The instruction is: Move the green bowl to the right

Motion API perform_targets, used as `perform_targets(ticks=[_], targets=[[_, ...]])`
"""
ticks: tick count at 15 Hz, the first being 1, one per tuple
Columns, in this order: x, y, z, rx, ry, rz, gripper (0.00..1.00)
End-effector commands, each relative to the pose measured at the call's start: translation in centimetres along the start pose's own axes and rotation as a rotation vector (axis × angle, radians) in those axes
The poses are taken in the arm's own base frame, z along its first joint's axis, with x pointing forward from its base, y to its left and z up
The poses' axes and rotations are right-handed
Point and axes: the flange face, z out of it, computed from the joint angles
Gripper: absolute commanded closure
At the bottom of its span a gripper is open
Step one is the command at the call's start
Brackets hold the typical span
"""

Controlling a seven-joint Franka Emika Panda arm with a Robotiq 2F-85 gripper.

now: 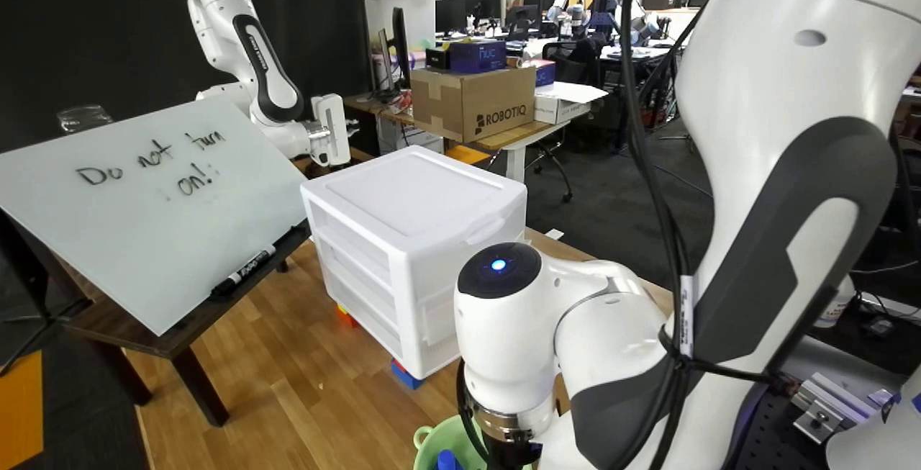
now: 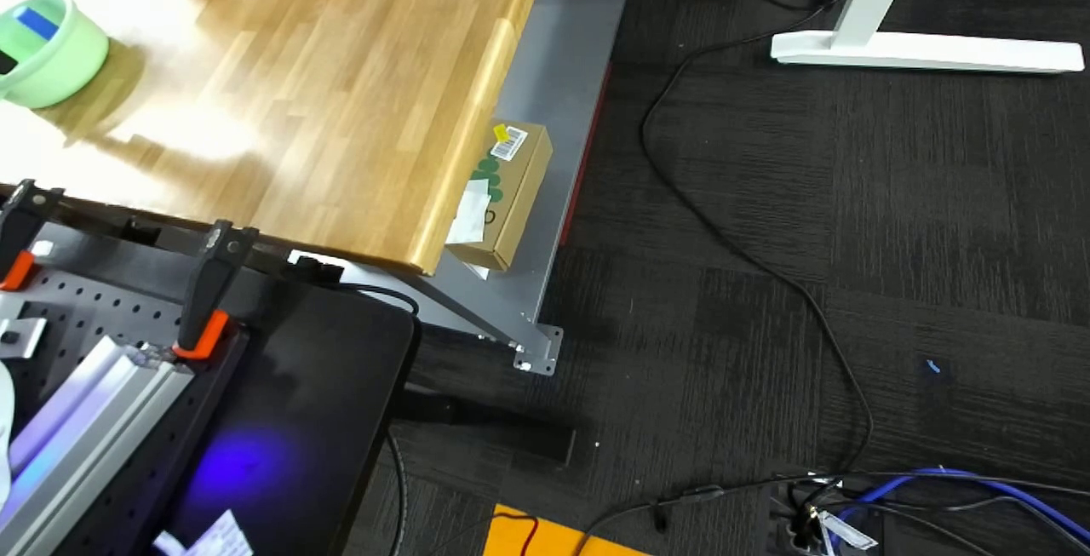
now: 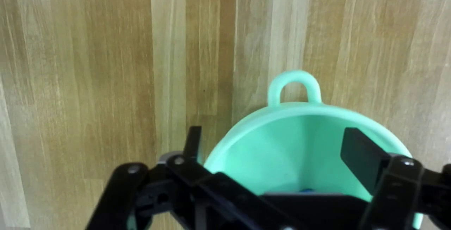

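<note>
The light green bowl (image 3: 303,108) has a small loop handle and stands on the wooden table. It shows at the bottom of an exterior view (image 1: 460,432) and at the far left of an exterior view (image 2: 72,62). A blue object (image 2: 36,23) is inside it, mostly hidden in the wrist view. My gripper (image 3: 271,139) is open at the bowl. In the wrist view its left finger is outside the rim and its right finger is over the bowl's inside. The rim passes between the fingers. Whether either finger touches it, I cannot tell.
A white drawer unit (image 1: 417,240) stands behind the bowl, with blue (image 1: 406,375) and red (image 1: 347,317) blocks beneath it. A whiteboard (image 1: 165,211) leans on a small stand. Clamps (image 2: 213,283) grip the table's edge. A second robot arm (image 1: 266,81) stands at the back.
</note>
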Motion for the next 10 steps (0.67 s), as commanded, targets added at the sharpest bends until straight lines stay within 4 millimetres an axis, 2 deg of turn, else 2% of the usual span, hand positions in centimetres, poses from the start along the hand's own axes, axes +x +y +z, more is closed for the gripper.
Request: perform_targets(ticks=[1, 5, 10], targets=[[-0.4, 1.2, -0.8, 0.004, 0.038, 0.023, 0.00], [0.3, 2.2, -0.7, 0.018, 0.027, 0.021, 0.00], [1.2, 3.9, 0.5, 0.051, -0.007, 0.011, 0.00]])
